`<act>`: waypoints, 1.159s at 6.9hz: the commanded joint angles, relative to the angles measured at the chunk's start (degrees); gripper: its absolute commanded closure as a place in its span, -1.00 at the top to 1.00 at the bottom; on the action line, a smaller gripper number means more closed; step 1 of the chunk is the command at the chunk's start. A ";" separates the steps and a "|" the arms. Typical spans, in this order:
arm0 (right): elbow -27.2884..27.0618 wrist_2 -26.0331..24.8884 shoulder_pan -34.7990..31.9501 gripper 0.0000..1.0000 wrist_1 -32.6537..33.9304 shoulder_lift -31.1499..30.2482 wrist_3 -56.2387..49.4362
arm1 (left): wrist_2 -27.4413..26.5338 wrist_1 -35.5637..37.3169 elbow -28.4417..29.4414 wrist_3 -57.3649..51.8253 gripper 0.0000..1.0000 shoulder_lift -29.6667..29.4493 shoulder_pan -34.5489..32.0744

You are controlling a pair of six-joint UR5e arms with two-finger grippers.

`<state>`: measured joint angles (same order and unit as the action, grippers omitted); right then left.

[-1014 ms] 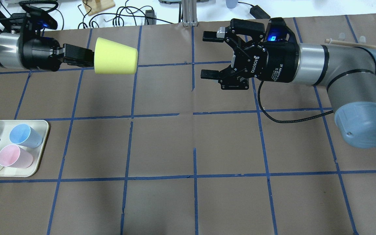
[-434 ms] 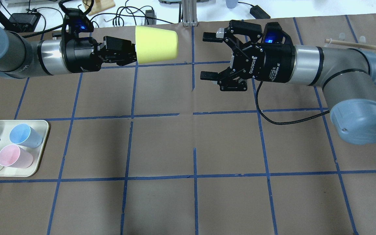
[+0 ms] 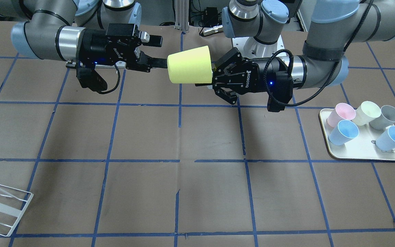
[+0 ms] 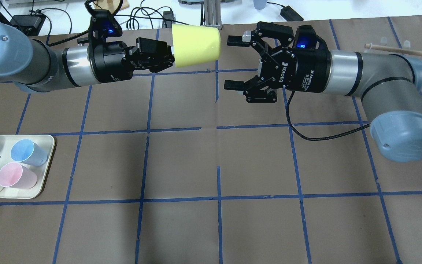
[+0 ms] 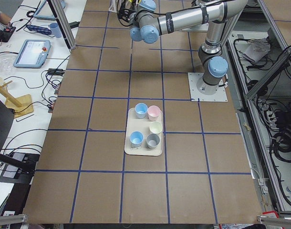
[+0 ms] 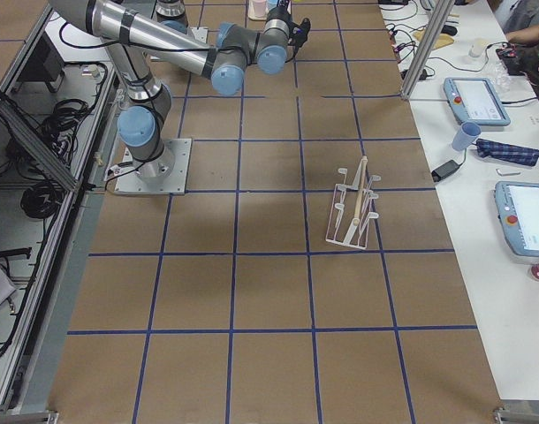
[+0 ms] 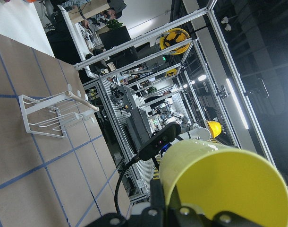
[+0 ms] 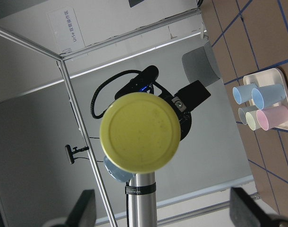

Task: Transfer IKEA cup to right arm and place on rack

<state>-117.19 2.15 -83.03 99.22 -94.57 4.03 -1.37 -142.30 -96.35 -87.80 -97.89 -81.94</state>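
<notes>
My left gripper pinches the rim of the smooth, tapered yellow plastic cup, held sideways in the air, flat round base toward my right gripper, whose black fingers stand wide apart just beside it.

The IKEA cup is smooth yellow plastic with a soft sheen. The left gripper and right gripper are matt black, each behind a band of bright brushed metal, and the right arm is matt grey with a smooth light blue joint cap and a black braided cable. The table is covered in matt brown paper, faintly creased and ruled with blue tape; the rack is thin white-coated wire with a bare pale wooden rod, and the tray is smooth cream plastic.
</notes>
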 commanded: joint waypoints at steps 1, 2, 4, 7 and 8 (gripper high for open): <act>0.12 0.05 -0.03 1.00 0.45 0.00 2.03 | 0.58 -1.22 -0.77 0.09 -1.00 0.16 -0.41; 0.12 0.83 -0.03 1.00 0.89 0.09 2.03 | 0.67 -2.27 -0.77 0.09 -1.00 0.24 -0.50; 1.25 1.54 -0.03 1.00 1.67 2.37 2.03 | 3.10 -2.98 -0.77 0.09 -1.00 0.16 -2.25; 2.58 1.37 -0.29 0.92 1.33 3.61 2.38 | 3.57 -6.23 -0.68 0.26 -1.00 0.33 -3.23; 2.67 1.02 -0.29 0.77 1.50 3.43 5.52 | 3.57 -6.32 -0.68 0.26 -1.00 0.33 -3.23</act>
<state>-114.64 3.45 -83.29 100.61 -91.07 7.08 2.16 -148.19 -97.04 -87.54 -97.57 -85.11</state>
